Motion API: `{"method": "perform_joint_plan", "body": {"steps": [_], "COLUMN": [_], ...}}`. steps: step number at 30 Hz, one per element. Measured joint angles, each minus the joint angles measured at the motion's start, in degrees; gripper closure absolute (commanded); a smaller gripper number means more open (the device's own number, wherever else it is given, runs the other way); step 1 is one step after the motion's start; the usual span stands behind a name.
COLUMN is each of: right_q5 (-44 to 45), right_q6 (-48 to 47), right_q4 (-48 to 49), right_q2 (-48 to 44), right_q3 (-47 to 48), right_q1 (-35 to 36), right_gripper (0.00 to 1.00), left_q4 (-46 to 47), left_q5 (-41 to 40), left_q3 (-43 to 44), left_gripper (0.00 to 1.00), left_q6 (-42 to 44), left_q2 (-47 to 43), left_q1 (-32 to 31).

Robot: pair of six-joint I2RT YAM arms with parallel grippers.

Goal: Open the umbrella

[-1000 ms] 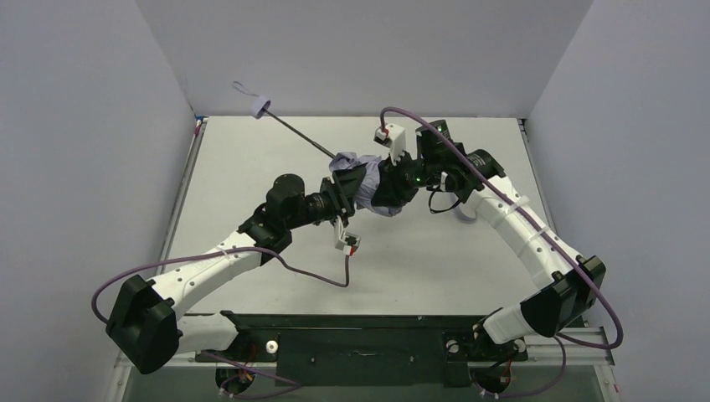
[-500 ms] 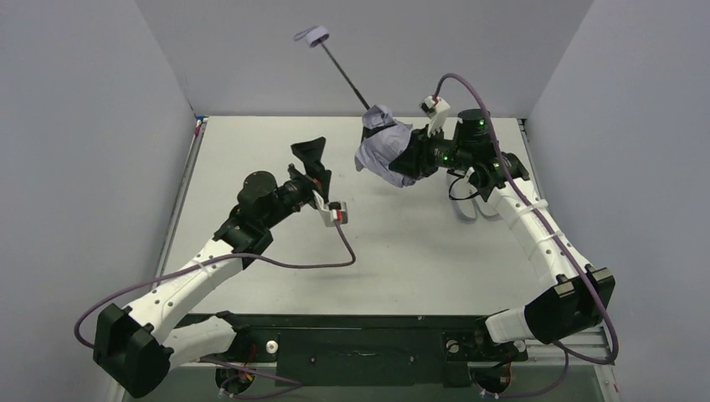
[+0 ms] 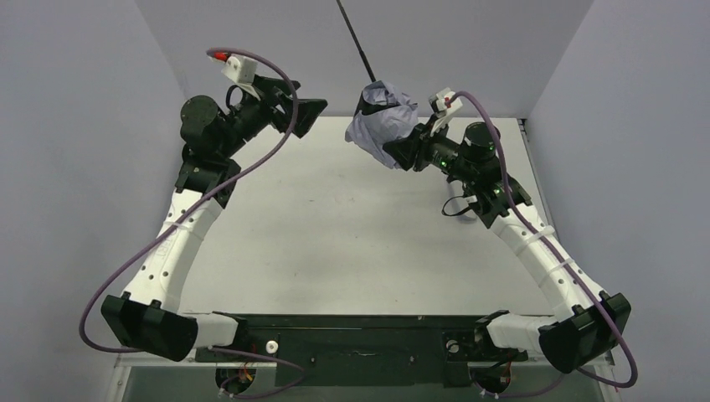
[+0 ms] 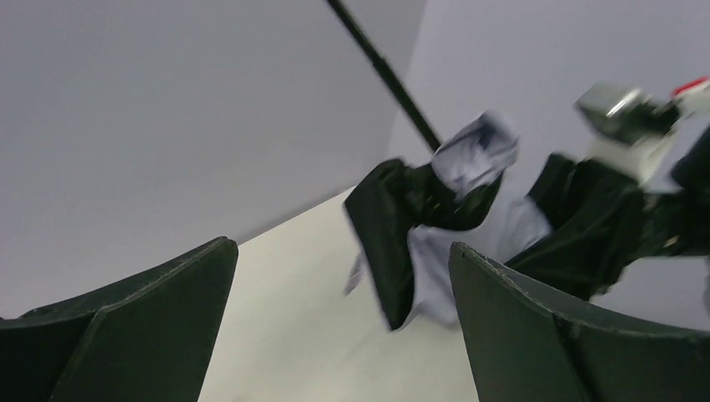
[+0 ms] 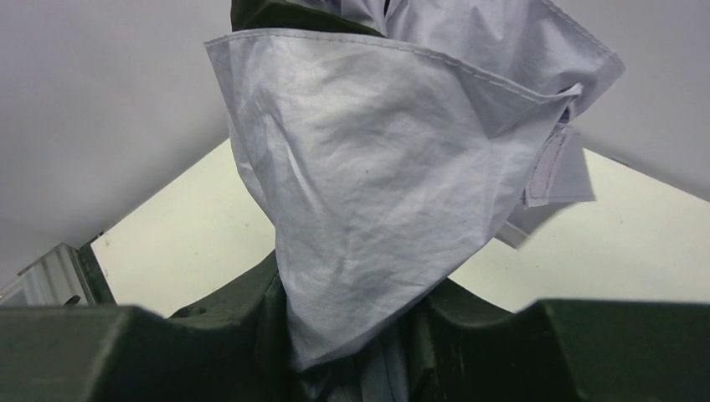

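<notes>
The umbrella (image 3: 381, 126) is a crumpled bundle of pale lavender fabric with black lining, held in the air near the back wall. Its thin black shaft (image 3: 353, 38) slants up out of the top edge, so the handle is out of view. My right gripper (image 3: 403, 151) is shut on the bundle's lower end, and lavender fabric (image 5: 377, 167) fills the right wrist view above the right gripper (image 5: 360, 335). My left gripper (image 3: 308, 111) is raised at the far left, open and empty, well apart from the umbrella. In the left wrist view the left gripper (image 4: 342, 251) frames the umbrella (image 4: 477, 209) and its shaft (image 4: 385, 71).
Grey walls close in the white table (image 3: 335, 226) on three sides. A pale object (image 3: 459, 205) lies on the table, partly hidden under the right arm. A black rail (image 3: 360, 339) runs along the near edge between the arm bases.
My left gripper has let go of the umbrella, opened wide and swung up to the far left. The right gripper has carried the umbrella back and up, and the shaft now stands steeper.
</notes>
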Motion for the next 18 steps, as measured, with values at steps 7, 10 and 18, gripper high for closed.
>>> {"method": "perform_joint_plan", "body": {"steps": [7,10,18], "right_q5": [4.20,4.85,5.62], "right_q6": [-3.34,-4.24,-5.51], "right_q4": [2.14,2.27,2.62], "right_q2": [-2.95,-3.67,-3.87], "right_q3": [-2.84,-3.30,-3.56], "right_q1": [5.60,7.56,10.45], "right_gripper": [1.00,1.00,1.00], "left_q4": [15.50,18.21,23.43], "left_q5": [8.85,9.44,9.40], "left_q3": [1.84,1.84,1.84], "left_gripper": [0.08,0.13,0.31], "left_q6": [-29.64,-36.17,-42.62], "left_q2": [6.03,8.46,9.44], "left_q1": [0.90,0.87,0.20]}}
